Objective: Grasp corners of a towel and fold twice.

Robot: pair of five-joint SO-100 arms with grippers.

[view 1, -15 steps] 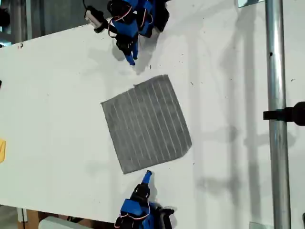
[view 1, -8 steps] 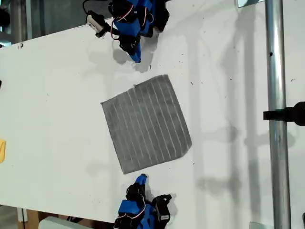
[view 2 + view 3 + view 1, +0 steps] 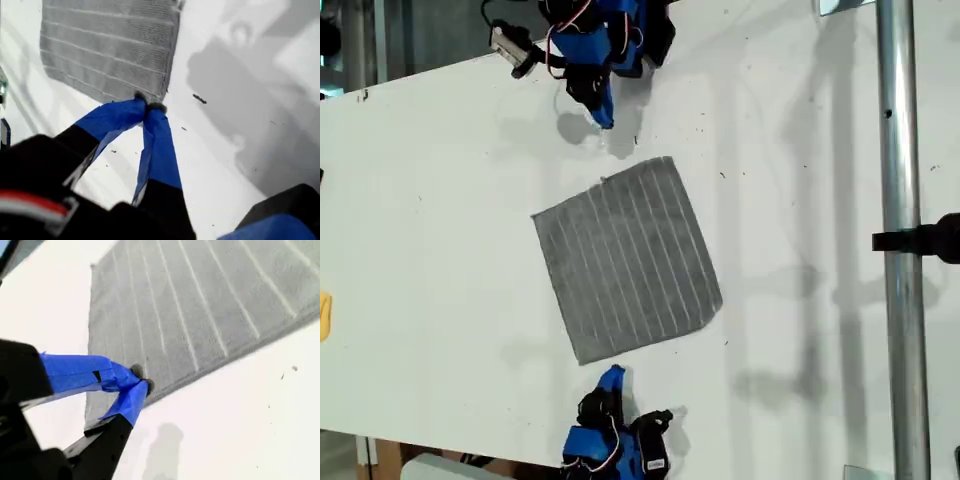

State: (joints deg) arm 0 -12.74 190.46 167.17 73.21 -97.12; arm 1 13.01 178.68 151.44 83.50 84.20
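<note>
The grey striped towel (image 3: 625, 260) lies flat and unfolded on the white table (image 3: 440, 200). All its corners show, among them one (image 3: 668, 161) toward the top and one (image 3: 583, 358) toward the bottom of the exterior view. My first gripper (image 3: 603, 118) hangs at the exterior view's top, shut and empty, short of the towel's upper edge. The first wrist view shows its fingertips (image 3: 145, 107) pressed together before the towel (image 3: 110, 45). My second gripper (image 3: 611, 377), at the exterior view's bottom, is shut and empty just off the lower edge. Its tips (image 3: 141, 381) meet in front of the towel (image 3: 200, 305).
A vertical metal pole (image 3: 900, 250) with a black clamp (image 3: 932, 240) crosses the exterior view's right side. A yellow object (image 3: 324, 315) sits at that view's left edge. The table's edge runs close behind each arm's base.
The second gripper has drawn back from the towel's lower edge, down and left in the exterior view. The first gripper has shifted slightly up and its wrist has turned. The towel has not moved.
</note>
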